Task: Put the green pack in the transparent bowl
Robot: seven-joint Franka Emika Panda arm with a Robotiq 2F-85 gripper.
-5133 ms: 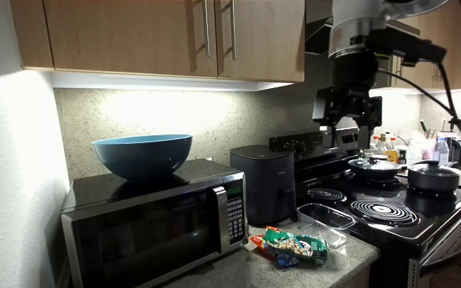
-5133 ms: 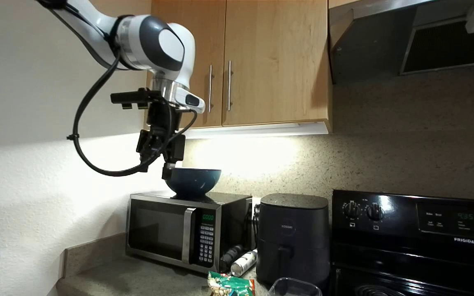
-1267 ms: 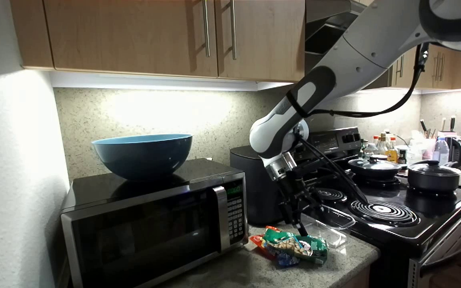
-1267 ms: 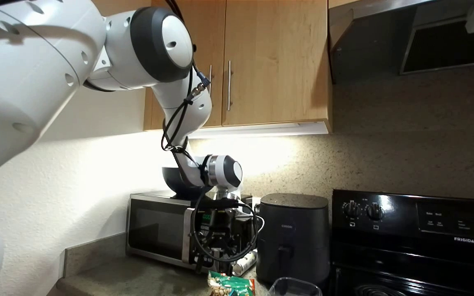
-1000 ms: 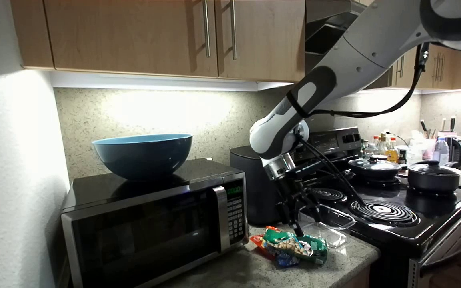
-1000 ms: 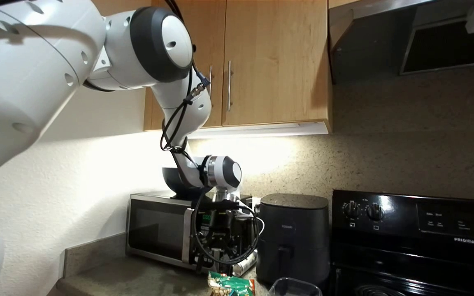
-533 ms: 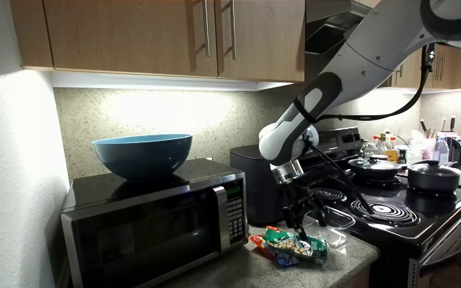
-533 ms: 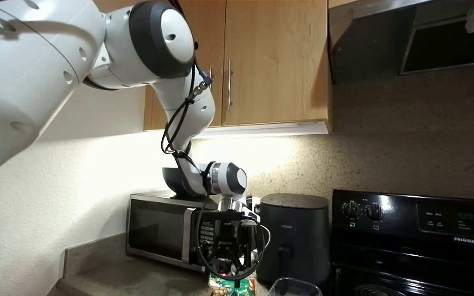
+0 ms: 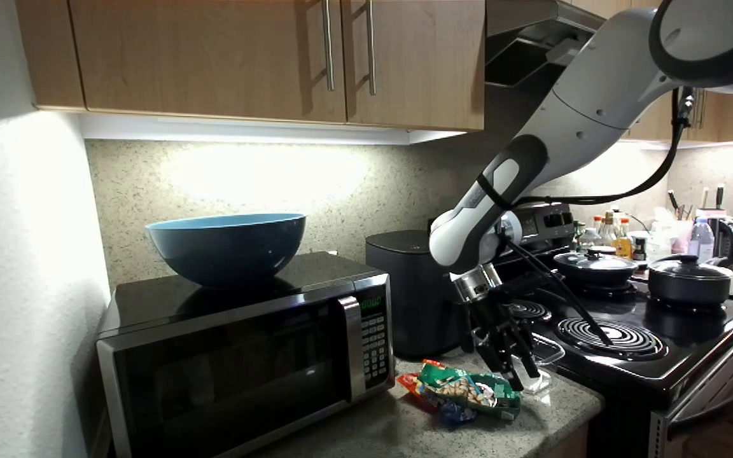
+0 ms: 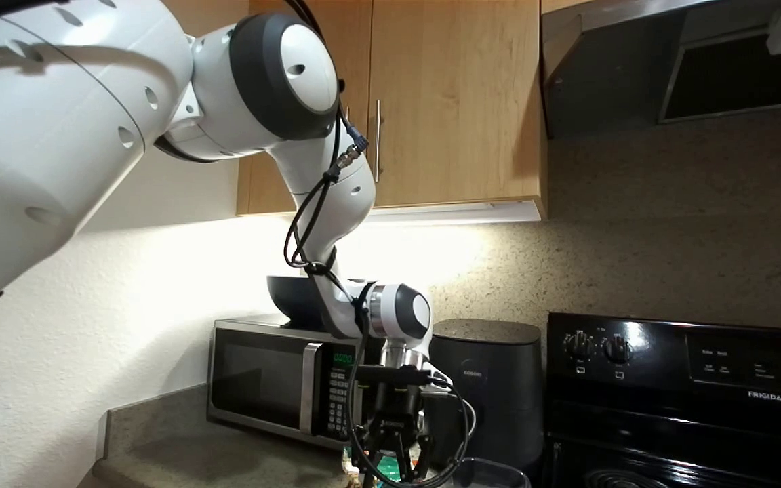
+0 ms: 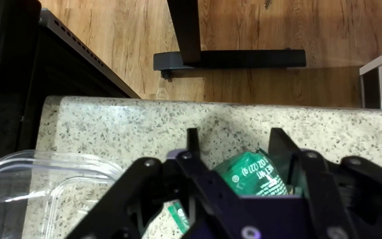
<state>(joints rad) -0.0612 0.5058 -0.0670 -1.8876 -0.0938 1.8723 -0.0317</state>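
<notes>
The green pack (image 9: 446,380) lies on the counter, partly over a red-orange and blue packet (image 9: 409,383). The transparent bowl (image 9: 556,348), a clear rectangular tub, stands beside it, partly hidden by my gripper (image 9: 525,379). My gripper is open and empty, tilted just above the pack's end nearest the bowl. In the wrist view, one end of the green pack (image 11: 254,176) shows between the spread fingers of the gripper (image 11: 233,132), and the transparent bowl (image 11: 78,161) is at lower left. In an exterior view, the gripper (image 10: 396,471) partly covers the pack (image 10: 388,468).
A microwave (image 9: 233,375) with a large blue bowl (image 9: 226,251) on top stands beside the packets. A dark air fryer (image 9: 414,292) stands behind them. The black stove (image 9: 621,369) borders the counter (image 9: 557,413) beyond the transparent bowl. Cabinets (image 9: 214,57) hang above.
Earlier, the gripper was high up, away from the counter. It came down over the packets, then moved lower and sideways towards the transparent bowl, turning as it went. The pack and bowl have not moved.
</notes>
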